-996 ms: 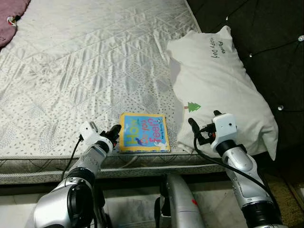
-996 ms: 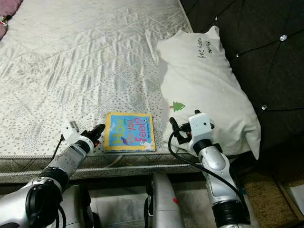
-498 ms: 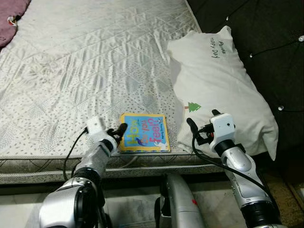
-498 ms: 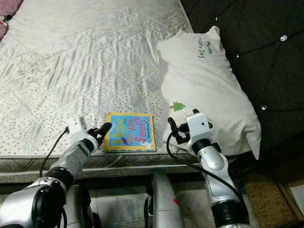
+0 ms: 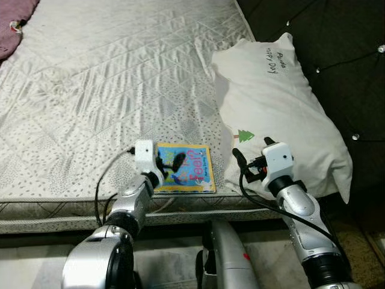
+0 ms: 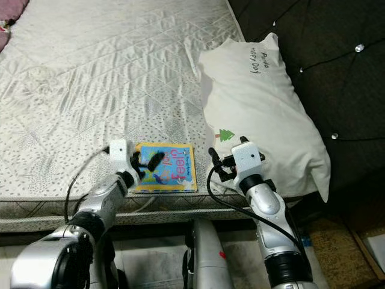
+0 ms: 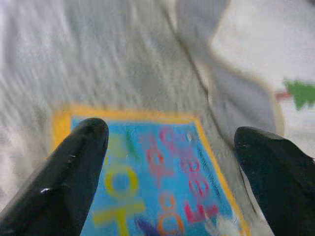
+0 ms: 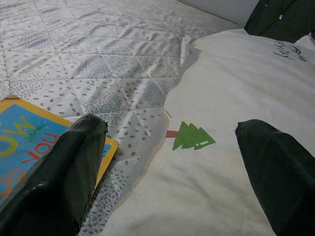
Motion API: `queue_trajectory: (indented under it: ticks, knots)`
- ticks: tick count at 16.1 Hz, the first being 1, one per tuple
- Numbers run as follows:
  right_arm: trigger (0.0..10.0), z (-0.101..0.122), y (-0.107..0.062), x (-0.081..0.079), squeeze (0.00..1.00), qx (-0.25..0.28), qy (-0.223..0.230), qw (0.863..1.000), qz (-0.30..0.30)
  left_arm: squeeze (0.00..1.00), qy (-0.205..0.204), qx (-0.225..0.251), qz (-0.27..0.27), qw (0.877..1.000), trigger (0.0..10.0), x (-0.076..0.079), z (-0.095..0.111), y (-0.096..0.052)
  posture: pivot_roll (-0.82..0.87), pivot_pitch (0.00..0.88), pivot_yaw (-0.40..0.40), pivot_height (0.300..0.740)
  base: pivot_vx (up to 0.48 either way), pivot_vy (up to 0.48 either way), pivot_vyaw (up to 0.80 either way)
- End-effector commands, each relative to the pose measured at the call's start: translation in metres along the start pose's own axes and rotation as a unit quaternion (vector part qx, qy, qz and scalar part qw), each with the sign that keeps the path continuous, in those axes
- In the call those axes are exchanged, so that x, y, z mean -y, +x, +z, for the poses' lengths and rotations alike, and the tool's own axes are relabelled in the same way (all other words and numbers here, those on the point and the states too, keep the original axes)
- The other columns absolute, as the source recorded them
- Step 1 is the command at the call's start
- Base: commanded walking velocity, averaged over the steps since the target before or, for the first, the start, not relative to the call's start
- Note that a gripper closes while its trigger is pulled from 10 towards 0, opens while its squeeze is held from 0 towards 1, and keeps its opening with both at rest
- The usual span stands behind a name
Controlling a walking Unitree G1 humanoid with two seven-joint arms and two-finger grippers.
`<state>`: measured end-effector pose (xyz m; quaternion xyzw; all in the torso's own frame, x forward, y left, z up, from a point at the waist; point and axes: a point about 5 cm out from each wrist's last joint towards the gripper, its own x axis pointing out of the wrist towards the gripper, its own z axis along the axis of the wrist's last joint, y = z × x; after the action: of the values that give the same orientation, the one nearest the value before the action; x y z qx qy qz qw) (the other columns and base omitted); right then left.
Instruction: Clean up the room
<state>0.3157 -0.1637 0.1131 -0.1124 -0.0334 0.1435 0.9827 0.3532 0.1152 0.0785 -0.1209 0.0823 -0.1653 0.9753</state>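
A thin picture book (image 5: 194, 170) with a blue cover and yellow border lies flat near the front edge of the mattress (image 5: 102, 78). My left gripper (image 5: 169, 163) hovers open over the book's left half, and the book's cover (image 7: 157, 182) lies between its spread fingers (image 7: 69, 172). A white pillow (image 5: 283, 108) with a small green tree print (image 8: 193, 137) lies right of the book. My right gripper (image 5: 250, 156) is open, held high above the pillow's front corner, between pillow and book. Nothing is held by either one.
A dark tufted headboard (image 5: 343, 42) runs along the right side behind the pillow. A purple cloth (image 5: 13, 17) lies at the mattress's far left corner. The mattress front edge (image 5: 54, 208) drops to the floor below my arms.
My left gripper has swung right, from beside the book's left edge to over its cover. The right gripper has crept slightly left toward the book.
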Motion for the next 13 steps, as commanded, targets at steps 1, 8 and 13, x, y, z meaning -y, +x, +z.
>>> queue_trajectory:
  ticks: [1,8,13]
  knots:
    - [10.0,0.002,0.002,0.002,0.00,0.002,0.018,1.000,-0.008,1.00,0.033,0.030,0.008,0.999,10.0,-0.002,0.000,-0.006,-0.16,0.164,-0.095,0.588,0.000,0.000,0.00]
    - [10.0,0.002,0.025,-0.010,0.00,-0.007,0.164,0.985,-0.045,0.65,0.176,0.170,0.151,0.958,10.0,-0.039,0.030,-0.074,-0.03,0.089,-0.068,0.588,0.000,0.000,0.00]
    - [10.0,0.016,0.041,-0.006,0.00,0.034,0.188,0.980,-0.056,0.00,0.193,0.162,0.180,0.951,10.0,-0.050,0.033,-0.094,0.01,0.000,-0.046,0.592,0.000,0.000,0.00]
